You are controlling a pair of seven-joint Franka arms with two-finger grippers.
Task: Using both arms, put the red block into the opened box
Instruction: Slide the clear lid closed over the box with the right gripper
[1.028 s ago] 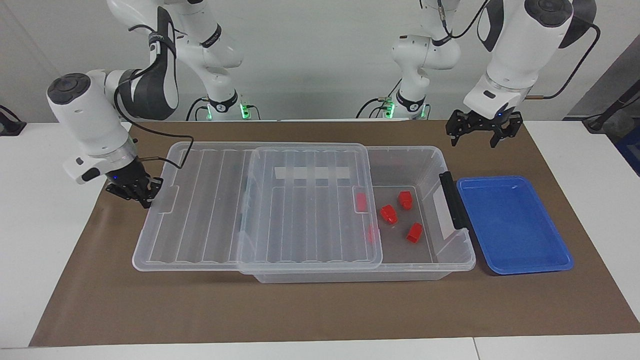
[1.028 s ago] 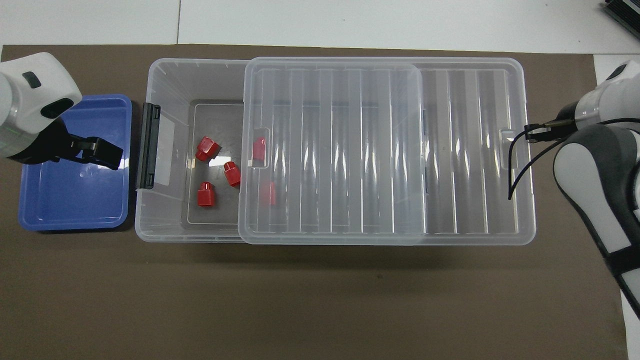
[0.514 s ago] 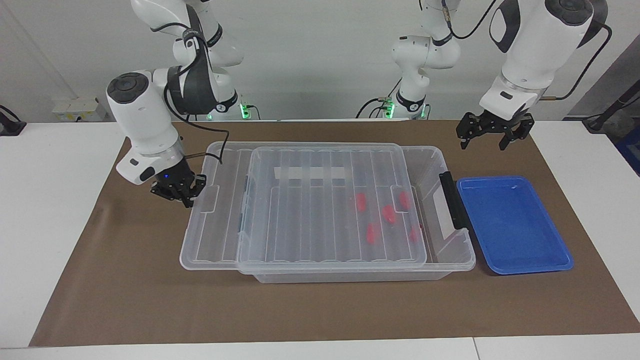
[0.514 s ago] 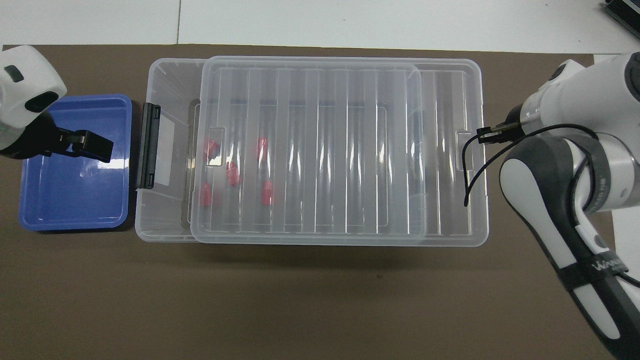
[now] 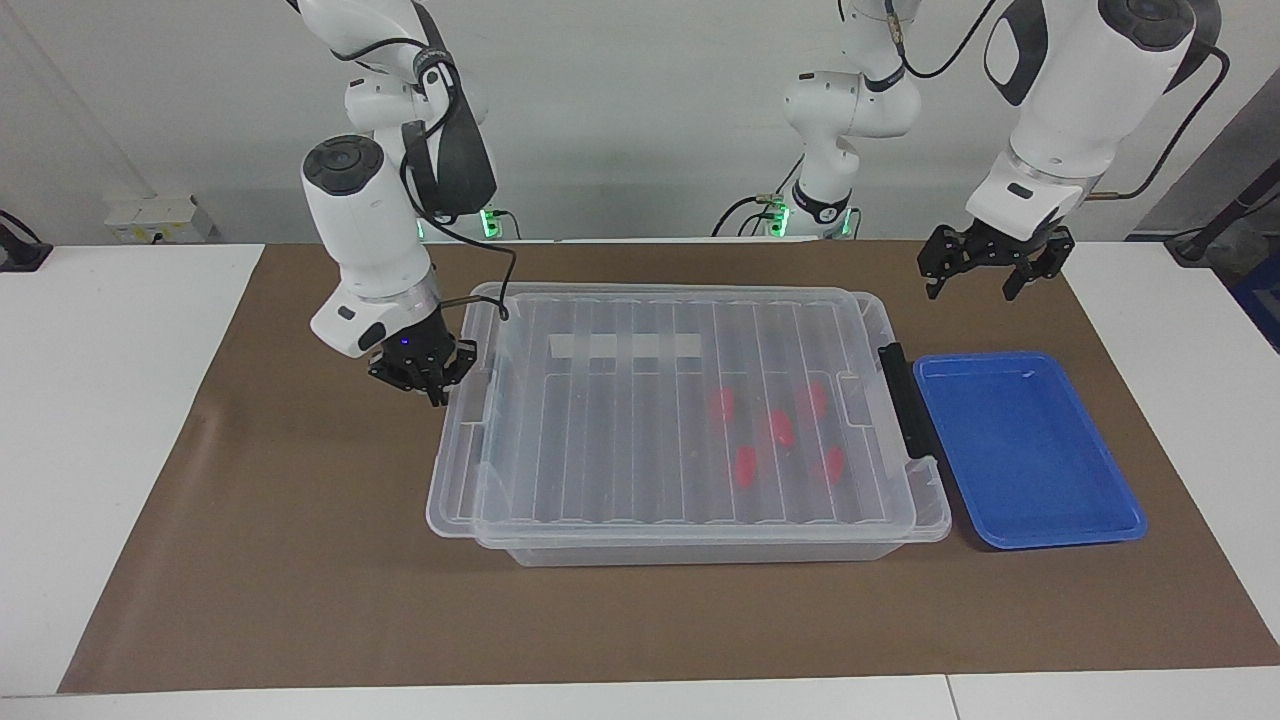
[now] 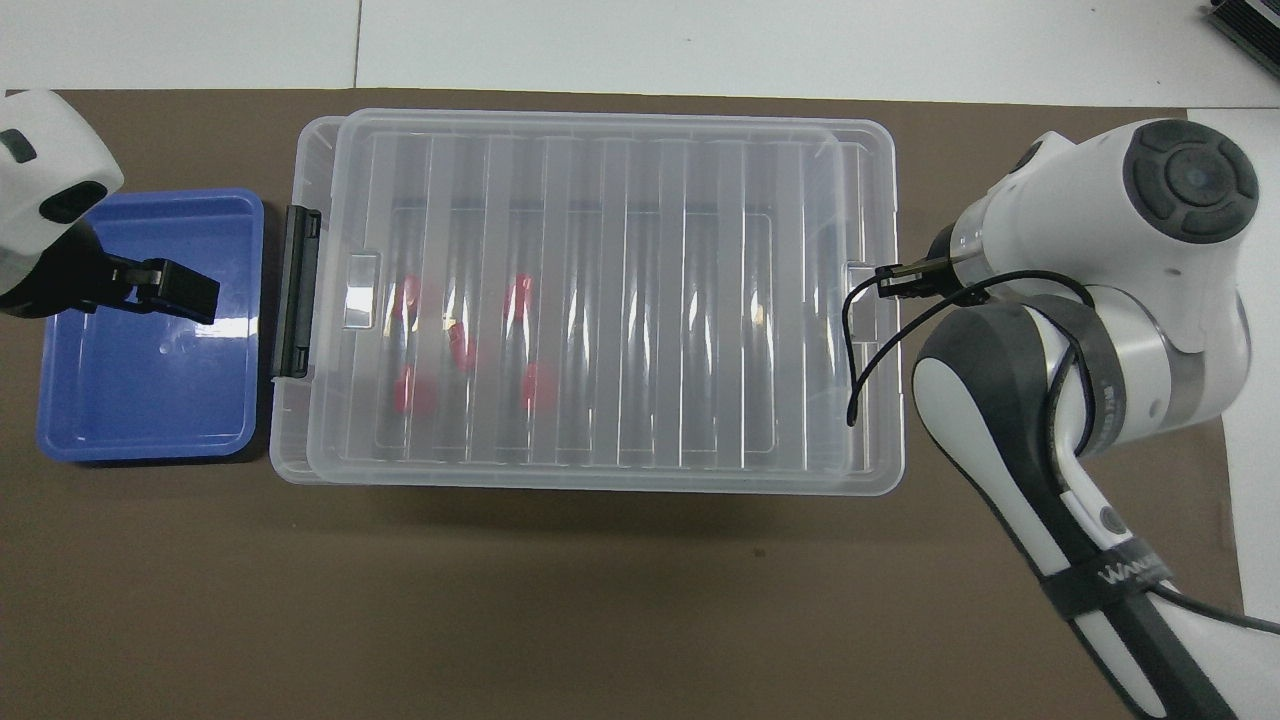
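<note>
Facing view: box (image 5: 700,545) lies lengthwise on the brown mat (image 5: 250,600), its ribbed lid (image 5: 640,440) now over nearly the whole opening, with a small overhang at the right arm's end. Red blocks (image 5: 780,428) sit on the box floor toward the black handle (image 5: 903,400), seen blurred through the lid; five red shapes can be counted in the overhead view. Right gripper (image 5: 425,372) is low at the lid's end edge, fingertips clenched together; from the overhead view its tip meets the lid's end tab (image 6: 862,270), but whether it pinches the tab or just presses against it cannot be told. Left gripper (image 5: 985,262) hangs released and waiting, in the overhead view over the blue tray (image 5: 1030,450), which shows no blocks in it. Judgement: blocks are in, and the step in hand is seating the lid. To do it well, push straight along the box's long axis, keep the tip level with the tab so it does not ride over, and stop once the lid's rim lines up with the box rim at the handle end. Risk: skewing the lid, or shoving the whole box toward the tray.
</note>
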